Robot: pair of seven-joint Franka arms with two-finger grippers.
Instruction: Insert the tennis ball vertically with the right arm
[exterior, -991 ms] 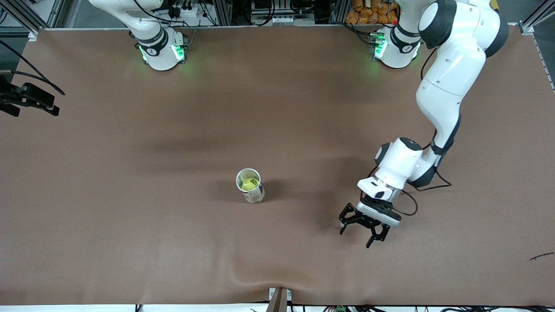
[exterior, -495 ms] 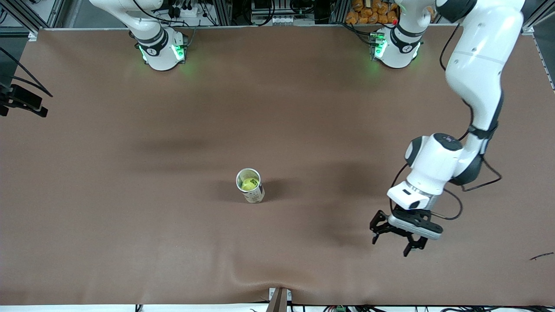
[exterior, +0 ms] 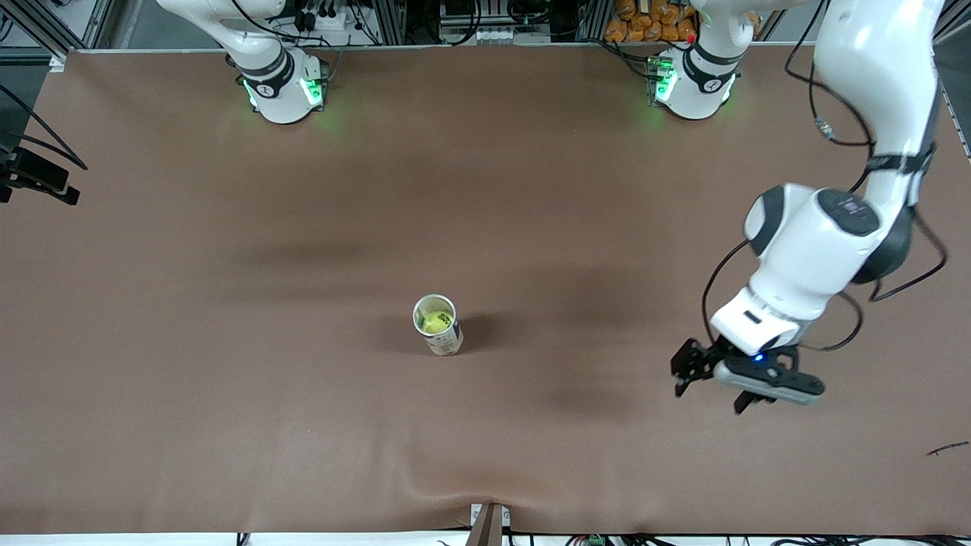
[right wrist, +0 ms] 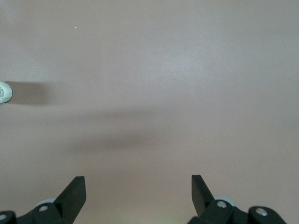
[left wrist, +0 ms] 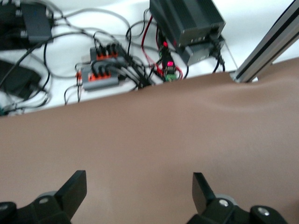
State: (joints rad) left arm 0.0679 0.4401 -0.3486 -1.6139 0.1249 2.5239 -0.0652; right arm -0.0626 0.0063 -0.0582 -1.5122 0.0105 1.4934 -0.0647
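One cup (exterior: 438,325) on the mat (exterior: 227,341) is all I've got on my screen, standing upright roughly mid-table, a bit nearer the front camera than the middle. The ball (exterior: 435,321) is sitting down inside it, yellow-green, visible through the open top. The cup's label side faces the camera and it throws a soft shadow toward the left arm's end.

Left gripper (exterior: 713,383) hangs over bare mat toward the left arm's end of the table, well apart from the cup. Its fingers (left wrist: 74,189) are spread wide with nothing between them, that much is clear from its wrist view. The same view shows the mat's edge with a tangle of cables (left wrist: 107,70), some power strips and a black box (left wrist: 187,21) off the table, plus a bit of aluminium rail (left wrist: 266,46).

Right gripper (right wrist: 138,191) is also splayed wide and holding nothing. In the front view I only catch a dark bit of it (exterior: 34,174) at the frame's edge, at the right arm's end of the table. Its wrist cam looks down at plain mat with a sliver of the cup (right wrist: 4,92) at the frame border.

There's also a small dark scrap (exterior: 947,449) lying on the mat near the front corner at the left arm's end.
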